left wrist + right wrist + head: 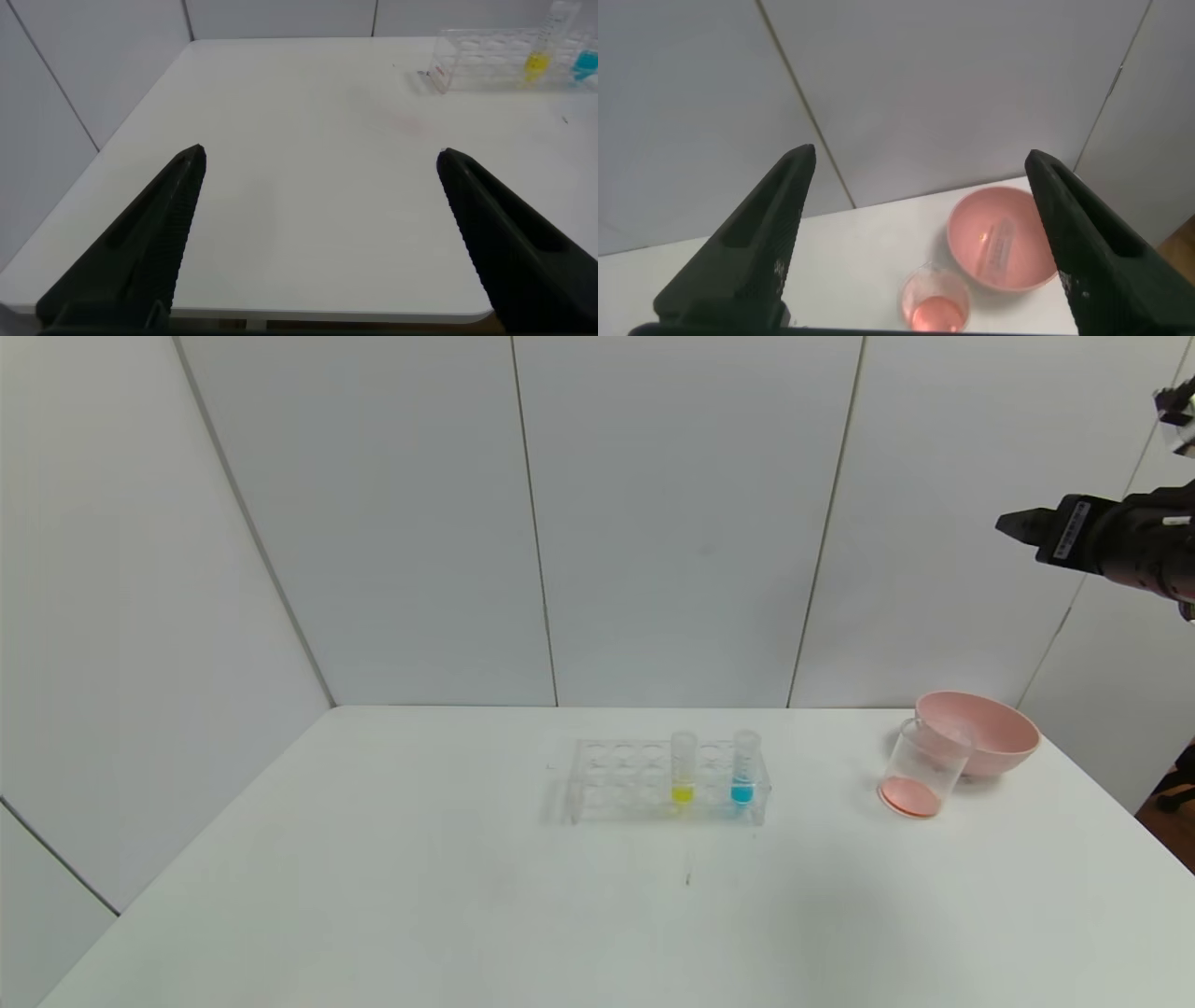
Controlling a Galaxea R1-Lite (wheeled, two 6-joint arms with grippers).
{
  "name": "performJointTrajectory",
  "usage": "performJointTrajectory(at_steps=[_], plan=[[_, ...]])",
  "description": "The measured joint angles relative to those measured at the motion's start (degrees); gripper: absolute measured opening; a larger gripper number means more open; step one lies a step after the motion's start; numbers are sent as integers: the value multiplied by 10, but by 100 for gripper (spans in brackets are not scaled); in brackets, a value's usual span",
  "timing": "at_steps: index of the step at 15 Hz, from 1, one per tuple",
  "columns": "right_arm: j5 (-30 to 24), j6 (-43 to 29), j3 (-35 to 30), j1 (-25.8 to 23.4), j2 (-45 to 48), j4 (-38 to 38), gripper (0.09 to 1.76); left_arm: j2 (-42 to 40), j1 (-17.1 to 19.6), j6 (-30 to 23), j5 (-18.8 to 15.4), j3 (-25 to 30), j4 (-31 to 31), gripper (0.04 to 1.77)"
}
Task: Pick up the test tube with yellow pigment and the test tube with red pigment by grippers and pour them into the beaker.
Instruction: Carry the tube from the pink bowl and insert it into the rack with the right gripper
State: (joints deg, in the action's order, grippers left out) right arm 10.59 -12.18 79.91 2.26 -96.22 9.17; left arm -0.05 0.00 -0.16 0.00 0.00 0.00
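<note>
tube lying in pink bowl (1001, 241) looks unclear; right tool (920, 247) and left tool (318, 238) both gape wide, empty.

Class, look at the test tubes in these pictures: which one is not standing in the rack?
The empty test tube lying in the pink bowl; the yellow test tube and blue test tube stand upright in the rack.

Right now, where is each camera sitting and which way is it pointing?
Head: high, looking down the table; right gripper raised at the right edge.
Left wrist: low by the near table edge, open left gripper facing the rack.
Right wrist: aloft, over open fingers, above beaker and pink bowl.
Head and right wrist share beaker and bowl.
</note>
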Motion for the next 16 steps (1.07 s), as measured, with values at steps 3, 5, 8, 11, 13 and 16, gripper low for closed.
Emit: performJointTrajectory(at_steps=[3, 5, 8, 11, 13, 16], plan=[[62, -40, -56, 82, 46, -10, 164, 0, 0, 0, 0, 0, 0, 176], [104, -55, -113, 162, 66, 7, 165, 0, 0, 0, 0, 0, 0, 176], [180, -66, -192, 292, 77, 91, 167, 0, 0, 0, 0, 0, 0, 176], [220, -68, -257, 385, 54, 153, 168, 0, 0, 0, 0, 0, 0, 176], [224, -69, -277, 409, 24, 160, 169, 0, 0, 0, 0, 0, 0, 176], [224, -68, -286, 426, -32, 189, 170, 0, 0, 0, 0, 0, 0, 176]])
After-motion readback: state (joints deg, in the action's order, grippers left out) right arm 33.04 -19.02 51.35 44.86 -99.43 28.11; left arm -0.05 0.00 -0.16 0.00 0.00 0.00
